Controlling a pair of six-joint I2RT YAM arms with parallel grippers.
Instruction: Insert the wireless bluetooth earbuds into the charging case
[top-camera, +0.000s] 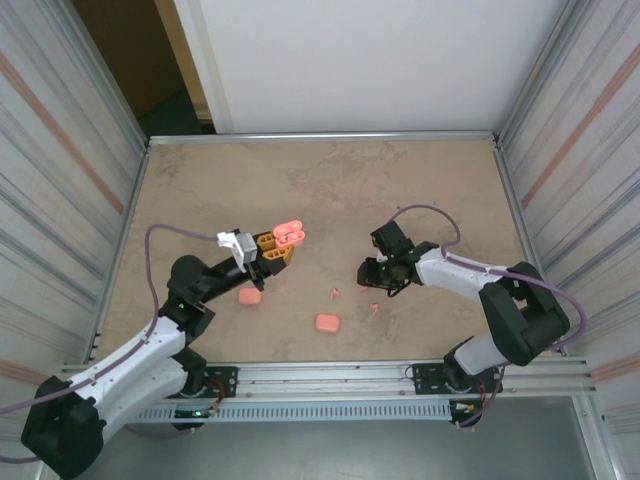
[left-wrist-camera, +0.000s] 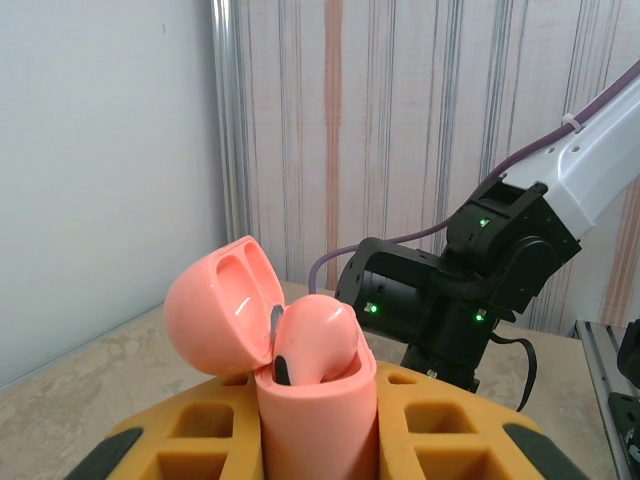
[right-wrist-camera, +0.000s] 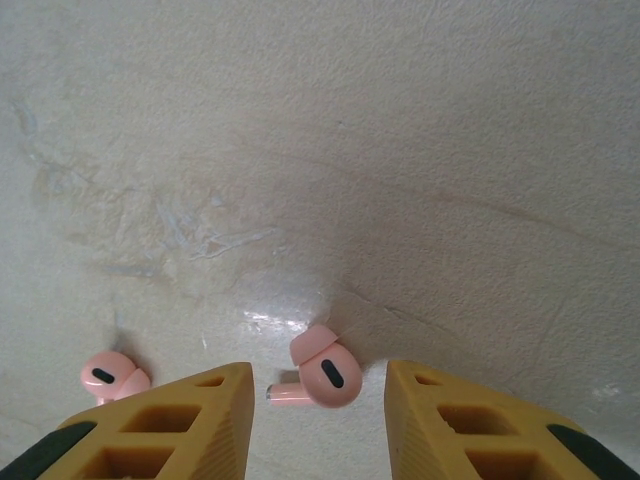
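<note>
- The left pincer (top-camera: 275, 247) is clamped on the open charging case (top-camera: 289, 234), holding it up off the bench (top-camera: 420, 190).
- In the left wrist view, the case body (left-wrist-camera: 320, 420) stands upright between the yellow fingers (left-wrist-camera: 190, 435). Its lid (left-wrist-camera: 215, 310) is swung back to the left.
- A rounded pink form with a dark spot sits in the mouth of the open charging case; I cannot tell whether it is an earbud.
- The right pincer (top-camera: 368, 275) is to the right of the open charging case, well apart from it and a little nearer the arm bases. It is low over the bench.
- In the right wrist view, its fingers (right-wrist-camera: 190, 425) are spread and touch nothing.
- One earbud (right-wrist-camera: 327, 372) lies on the bench in the gap between those fingers. A second earbud (right-wrist-camera: 112, 374) lies just outside the left finger.
- From above, two tiny pink earbuds (top-camera: 335, 293) (top-camera: 375, 308) lie on the bench, right of the open charging case and nearer the bases.
- Two closed cases also rest on the bench. One (top-camera: 249, 296) is just left of the open charging case and nearer the bases; the other (top-camera: 327, 323) is to its right and nearer still.
</note>
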